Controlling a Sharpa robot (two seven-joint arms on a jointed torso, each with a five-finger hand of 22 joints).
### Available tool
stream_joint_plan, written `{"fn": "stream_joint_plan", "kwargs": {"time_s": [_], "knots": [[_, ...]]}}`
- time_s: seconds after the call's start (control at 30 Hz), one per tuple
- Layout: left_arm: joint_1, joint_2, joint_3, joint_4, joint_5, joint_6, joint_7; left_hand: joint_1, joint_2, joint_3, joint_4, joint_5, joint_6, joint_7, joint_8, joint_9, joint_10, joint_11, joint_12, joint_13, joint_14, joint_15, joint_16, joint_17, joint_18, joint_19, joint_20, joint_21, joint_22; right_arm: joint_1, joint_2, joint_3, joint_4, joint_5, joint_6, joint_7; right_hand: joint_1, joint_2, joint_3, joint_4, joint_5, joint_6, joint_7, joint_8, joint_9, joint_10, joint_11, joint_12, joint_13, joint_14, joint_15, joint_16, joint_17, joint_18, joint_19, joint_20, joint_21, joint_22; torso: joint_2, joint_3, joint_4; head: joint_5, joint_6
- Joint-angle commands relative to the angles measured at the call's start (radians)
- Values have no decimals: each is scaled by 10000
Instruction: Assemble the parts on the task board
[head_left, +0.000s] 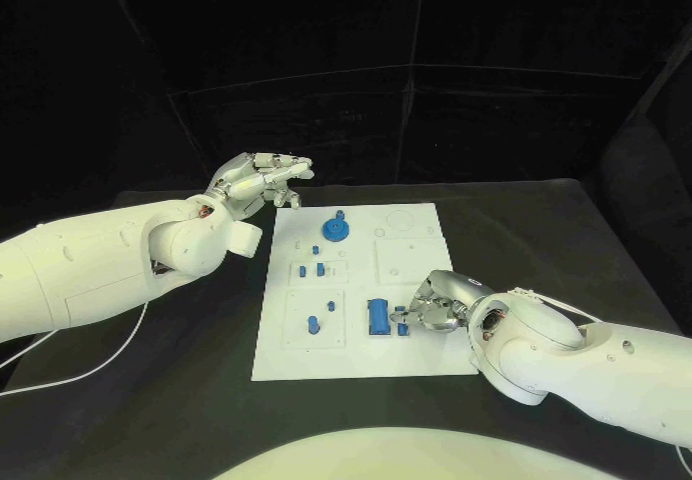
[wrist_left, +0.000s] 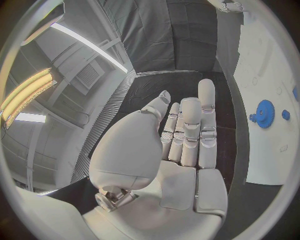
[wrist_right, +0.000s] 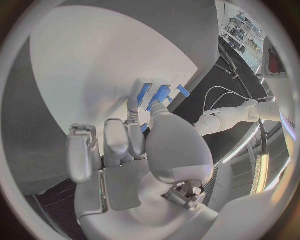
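Left arm: comes in from the left edge of the head view, its white forearm slanting up and to the right across the black table (head_left: 577, 230).
Left hand (head_left: 260, 182): raised just off the far left corner of the task board (head_left: 361, 355), apart from it. In the left wrist view the palm faces the camera, fingers (wrist_left: 190, 131) partly bent and pressed side by side, thumb lying alongside them. It holds nothing.
Task board: white plate in the middle of the table, long side running away from the robot.
Gear part (head_left: 336, 230): round blue piece at the far end of the board, in its left half; it also shows in the left wrist view (wrist_left: 265, 113), well apart from the left hand.
Small parts, left column: a few short blue pieces (head_left: 310, 270) at mid board, and another blue piece (head_left: 313, 323) nearer the robot, with a tiny one just beyond it.
Long blue part (head_left: 379, 316): lies on the near half of the board, just left of the right hand.
Right hand (head_left: 437, 303): over the near right part of the board, fingers curled down beside the long blue part. Right wrist view: fingertips (wrist_right: 133, 102) reach down at the blue pieces (wrist_right: 159, 95); whether they pinch one I cannot tell.
Right arm: enters from the lower right, its wrist near the board's near right corner.
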Motion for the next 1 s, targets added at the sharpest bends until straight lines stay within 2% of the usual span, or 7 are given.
{"fn": "stream_joint_plan", "kwargs": {"time_s": [0.03, 0.3, 0.57, 0.7, 0.83, 0.93, 1.0], "knots": [[17, -11, 8, 25, -15, 69, 38, 20, -7, -50, -7, 28, -21, -7, 64, -1, -32, -18, 53, -11, -70, 6, 11, -9, 61, 46, -18, -34, -17, 10, -40, 3, 64, -236, 14, 9, -154, 20, -156, 6, -220, -64, 42, 71, 53, 139, -19, -49, 538, 168, -42, 43, -1, -179, 674, -62, 52, 2240, 8, 4, -6, 21, -7], [17, -14, 8, 19, -15, 68, 46, 20, -7, -50, -7, 28, -21, -7, 64, -1, -32, -18, 53, -11, -70, 6, 11, -9, 61, 46, -18, -34, -17, 9, -244, 3, 193, -300, -211, 107, 26, 12, -250, -61, -216, -135, 57, 46, 96, 138, -9, -30, 562, 156, -36, 14, -55, -166, 640, -59, 19, 2203, -7, 9, -4, -6, 30], [14, 34, 7, -63, -14, 20, 103, 29, -14, -56, -20, 25, -19, -11, 81, -2, -30, -20, 70, -13, -108, 3, -31, -121, 61, 49, -22, -43, -25, 165, -780, 11, 191, 1709, -1454, 2458, 1357, -83, -370, -457, 266, -1680, 667, -867, -216, -717, 495, -1839, -540, -140, 359, -717, -1304, 131, -229, 255, -822, 1240, -123, -20, 27, -122, 278], [-8, 177, -1, -273, -14, -76, 187, -40, -57, -158, -8, 22, -63, -17, 116, -12, -74, 6, 111, -24, -748, 51, -491, -715, 38, -326, 25, -313, -155, 573, -801, 29, -491, 3770, -1748, 4499, 1991, 1, -515, -546, 295, -1816, 786, -998, -310, -2219, 606, -5382, -2939, -928, 478, -2813, -4294, 641, -1710, 409, -2490, -504, -309, -56, 28, -204, 441], [-42, 372, -35, -607, 21, -191, 297, -128, -86, -355, 31, 25, -161, 6, 138, -25, -215, 99, 99, -42, -2099, 230, -1800, -1385, -3, -1505, 203, -1274, -705, 946, -526, 36, -1520, 6295, -1377, 6531, 2976, 245, -389, -736, 247, -1948, 1007, -1150, -448, -3833, 899, -8275, -5092, -2247, 776, -5214, -5829, 1479, -4932, 633, -6696, -4406, -486, -101, 45, -306, 704], [-87, 591, -50, -952, 186, -334, 403, -143, -50, -548, 71, 13, -322, 68, 90, -33, -287, 236, -15, -58, -2930, 515, -3721, -2285, -51, -2688, 508, -2451, -1530, 1157, -132, 40, -2525, 8145, -827, 7913, 3728, 398, -213, -808, -53, -2101, 1436, -1370, -690, -4558, 1449, -10106, -6991, -3437, 1365, -7247, -6691, 1362, -6032, 1095, -8681, -5655, -695, -165, 78, -397, 906], [-120, 684, -55, -1111, 256, -404, 472, -136, -11, -629, 92, 16, -375, 82, 57, -33, -323, 306, -126, -64, -3183, 691, -4609, -2650, -80, -3184, 687, -2979, -1941, 1238, 120, 43, -3078, 8910, -552, 8488, 3938, 387, -196, -824, -160, -2165, 1507, -1455, -854, -4451, 1592, -10615, -7830, -3755, 1536, -8004, -6992, 1371, -6371, 1292, -9587, -6288, -773, -181, 82, -419, 1023]]}}
